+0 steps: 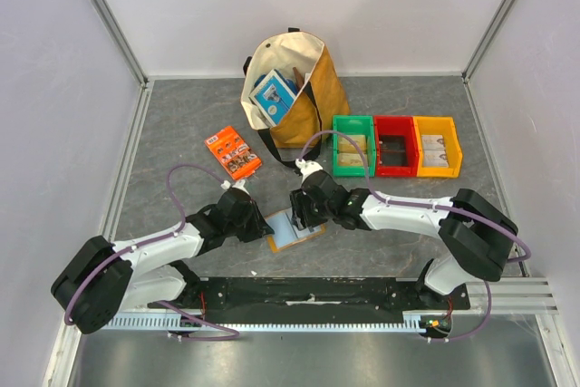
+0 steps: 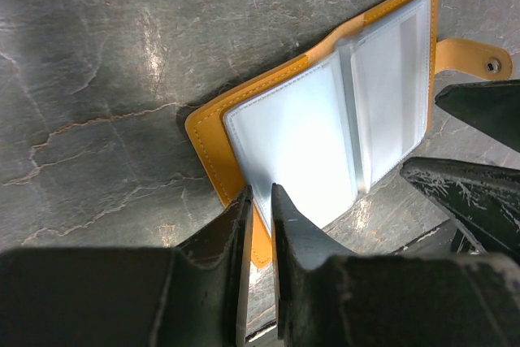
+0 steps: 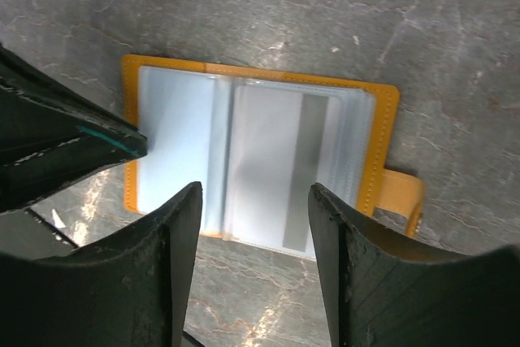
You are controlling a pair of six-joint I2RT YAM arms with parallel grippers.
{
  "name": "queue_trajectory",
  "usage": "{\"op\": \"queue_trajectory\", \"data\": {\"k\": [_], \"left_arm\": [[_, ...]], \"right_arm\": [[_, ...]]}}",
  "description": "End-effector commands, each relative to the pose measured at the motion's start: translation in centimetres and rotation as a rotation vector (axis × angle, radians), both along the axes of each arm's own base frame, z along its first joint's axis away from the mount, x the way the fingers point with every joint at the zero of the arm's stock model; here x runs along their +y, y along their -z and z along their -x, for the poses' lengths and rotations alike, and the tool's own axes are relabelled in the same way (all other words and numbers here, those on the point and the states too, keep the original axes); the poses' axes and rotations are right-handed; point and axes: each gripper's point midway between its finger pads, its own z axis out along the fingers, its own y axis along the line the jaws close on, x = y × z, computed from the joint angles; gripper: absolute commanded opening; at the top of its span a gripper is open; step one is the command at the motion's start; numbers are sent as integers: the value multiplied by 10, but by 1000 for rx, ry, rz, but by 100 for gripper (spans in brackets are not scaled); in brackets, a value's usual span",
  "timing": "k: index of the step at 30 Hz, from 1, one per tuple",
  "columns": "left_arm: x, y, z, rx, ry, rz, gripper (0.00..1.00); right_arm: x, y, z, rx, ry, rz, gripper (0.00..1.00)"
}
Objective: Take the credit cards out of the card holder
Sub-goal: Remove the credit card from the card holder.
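The card holder (image 1: 294,231) lies spread open on the grey worktop (image 1: 181,124), near its front edge and between the two arms. Its orange cover faces down and its pale blue-grey sleeves face up, and the closing tab (image 3: 402,197) sticks out on the right arm's side.

The left fingers (image 2: 286,217) are drawn in to a narrow slit, with their tips over the holder's left end and nothing caught between them. The right fingers (image 3: 180,225) stand well apart and hold nothing, hanging over the near edge of the sleeves. Under them, a pale card (image 3: 272,160) with a grey stripe sits inside a clear sleeve, which covers it fully.

Further back and to the left, apart from the holder, an orange printed packet (image 1: 233,153) lies flat. Behind it a canvas tote bag (image 1: 313,101) stands open, with a blue-and-white box (image 1: 275,97) showing in its mouth. To the right of the bag is a row of three bins touching side by side: a green bin (image 1: 353,120), a red bin (image 1: 395,120) and a yellow bin (image 1: 437,120). The green and yellow bins hold something pale that I cannot make out, and the inside of the red one looks dark.
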Motion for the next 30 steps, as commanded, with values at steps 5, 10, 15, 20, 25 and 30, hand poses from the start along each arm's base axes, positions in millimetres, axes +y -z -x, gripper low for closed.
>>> {"op": "queue_trajectory", "data": {"k": [5, 10, 15, 20, 25, 30], "left_arm": [[2, 4, 2, 6, -19, -8, 21], [2, 4, 1, 7, -21, -9, 21], [2, 5, 2, 9, -18, -10, 21], [2, 5, 2, 10, -19, -9, 21], [2, 5, 2, 10, -17, -8, 21], [1, 6, 3, 12, -17, -9, 21]], "right_arm": [[-13, 10, -8, -15, 68, 61, 65], [-10, 19, -4, 11, 46, 68, 65], [-10, 28, -1, 37, 39, 78, 65], [-4, 29, 7, 75, 10, 47, 64], [6, 21, 13, 102, -19, -4, 62], [14, 13, 15, 123, -34, -64, 60]]}}
